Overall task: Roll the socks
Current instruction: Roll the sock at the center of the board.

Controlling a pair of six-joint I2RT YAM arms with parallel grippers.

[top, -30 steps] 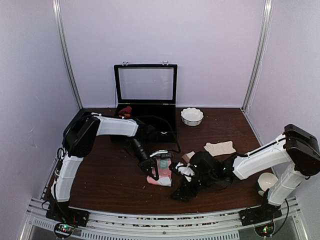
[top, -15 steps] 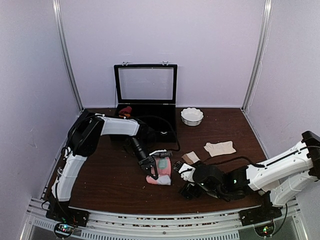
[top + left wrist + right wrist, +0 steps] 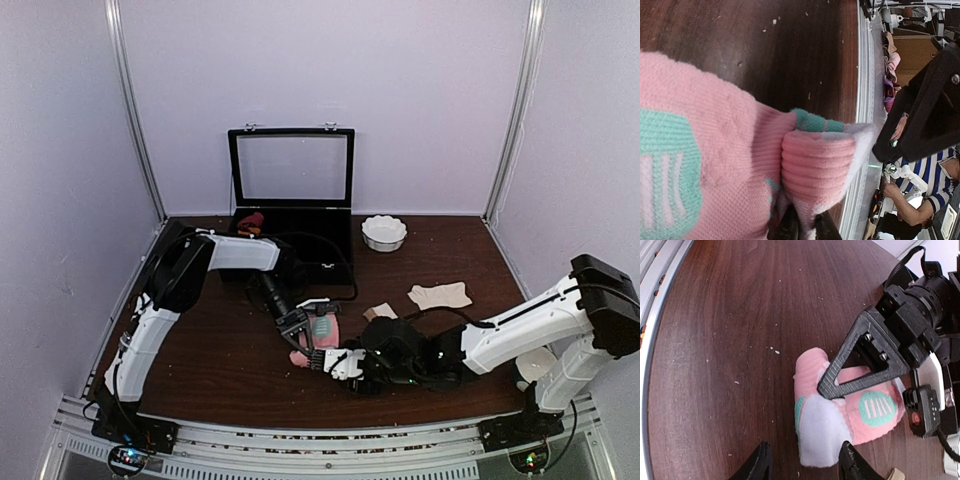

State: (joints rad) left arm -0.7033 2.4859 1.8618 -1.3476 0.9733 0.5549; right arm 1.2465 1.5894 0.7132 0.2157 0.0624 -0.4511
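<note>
Dark wood tabletop (image 3: 220,350): the pink sock (image 3: 855,410) is bunched near its front middle, clamped by the left gripper (image 3: 302,338), while the cream sock (image 3: 440,296) lies flat, well apart. The right gripper (image 3: 805,465) is held spread and empty just beside the pink sock. Soft, light knit likely springs open; the thick fold should be gripped.

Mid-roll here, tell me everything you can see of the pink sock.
The pink sock is knitted, with mint patches and a white end. It lies partly rolled into a loose bundle on the dark wooden table, a ribbed pink fold showing. The left gripper is pinched shut on the bundle; the right gripper, jaws apart, sits at its white end.
</note>
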